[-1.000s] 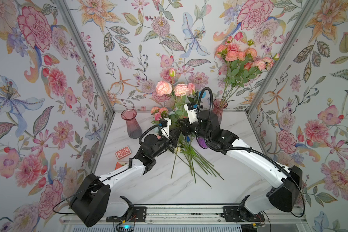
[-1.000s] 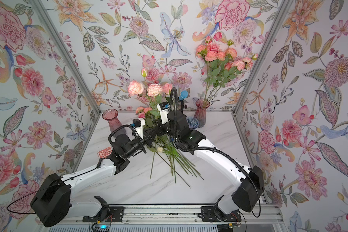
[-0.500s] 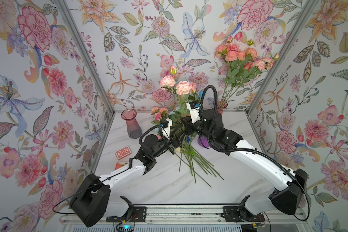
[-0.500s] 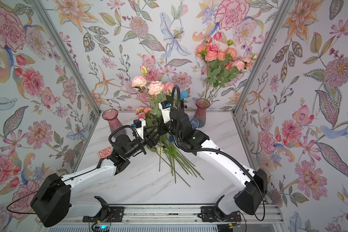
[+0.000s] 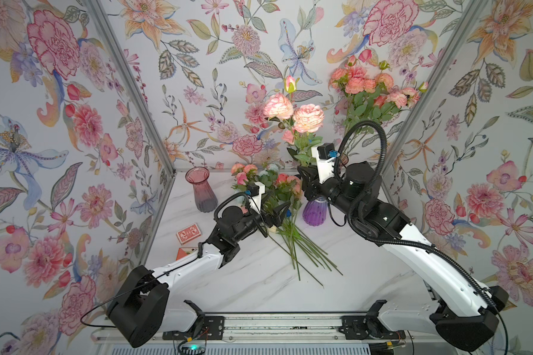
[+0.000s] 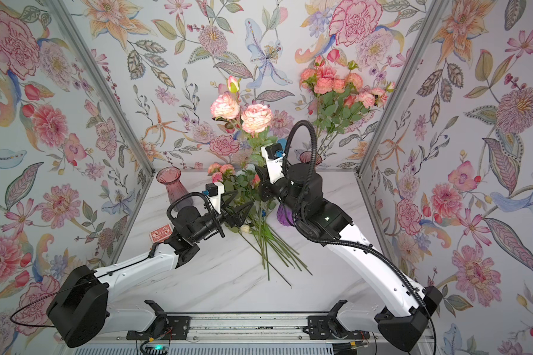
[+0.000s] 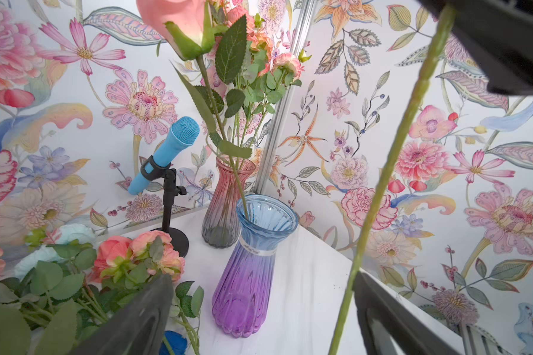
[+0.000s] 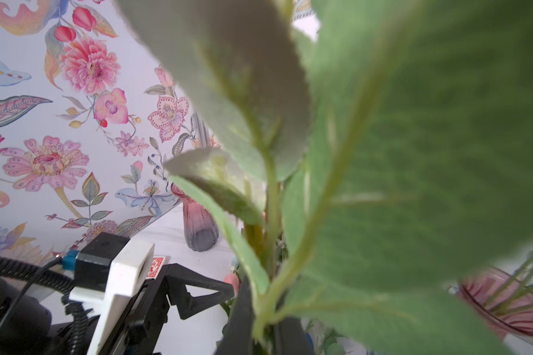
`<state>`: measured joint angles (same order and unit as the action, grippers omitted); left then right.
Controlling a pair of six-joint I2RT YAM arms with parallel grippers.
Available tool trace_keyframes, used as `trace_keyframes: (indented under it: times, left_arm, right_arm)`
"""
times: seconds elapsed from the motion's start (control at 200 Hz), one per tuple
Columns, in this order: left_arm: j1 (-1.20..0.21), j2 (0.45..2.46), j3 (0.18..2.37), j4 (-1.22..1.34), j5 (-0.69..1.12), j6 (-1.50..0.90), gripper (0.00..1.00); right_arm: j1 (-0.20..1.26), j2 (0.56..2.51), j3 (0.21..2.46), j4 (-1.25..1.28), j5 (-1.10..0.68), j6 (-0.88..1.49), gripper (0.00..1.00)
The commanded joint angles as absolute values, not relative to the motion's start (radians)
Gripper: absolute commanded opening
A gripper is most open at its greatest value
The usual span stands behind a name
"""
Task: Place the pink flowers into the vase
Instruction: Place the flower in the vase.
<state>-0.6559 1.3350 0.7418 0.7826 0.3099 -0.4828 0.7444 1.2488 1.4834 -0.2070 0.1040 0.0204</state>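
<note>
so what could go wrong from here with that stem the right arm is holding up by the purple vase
1. The held stem, pinched in the right fingers, passes beside the blue-purple vase, not into its mouth; lowering now could miss or knock it.
2. It runs between the open left fingers; either arm moving may snag it.
3. A rose already leans in that vase; incoming leaves could catch it.

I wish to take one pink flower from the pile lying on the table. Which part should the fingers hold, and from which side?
Probably a bare stem of the pink flowers, where the stems fan apart on the table. Bring the open left gripper down from above, fingers across one outer stem: it lies flat and apart there, while leaves crowd near the blooms.
</note>
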Motion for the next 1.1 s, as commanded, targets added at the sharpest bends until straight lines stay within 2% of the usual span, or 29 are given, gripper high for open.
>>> trace_keyframes:
  times: [0.0,0.26,0.535,0.861,1.091]
  left_arm:
    - [-0.665,1.338,0.759,0.773,0.313,-0.466,1.0]
    - [-0.666,1.345,0.761,0.764,0.307,-0.456,1.0]
    - [-0.668,1.345,0.764,0.755,0.305,-0.445,1.0]
    - [-0.669,1.338,0.767,0.75,0.303,-0.439,1.0]
    - [-0.668,1.333,0.769,0.742,0.3,-0.428,1.0]
  right_arm:
    - [0.696,1.205,1.521,-0.233,0.119,-0.022,0.0]
    - [0.509,1.149,1.564,-0.244,0.093,-0.025,0.0]
    - [0.365,1.239,1.739,-0.251,0.061,-0.002,0.0]
    - [0.26,1.383,1.899,-0.25,0.032,0.058,0.0]
    - [0.253,1.428,1.79,-0.187,0.002,0.089,0.0]
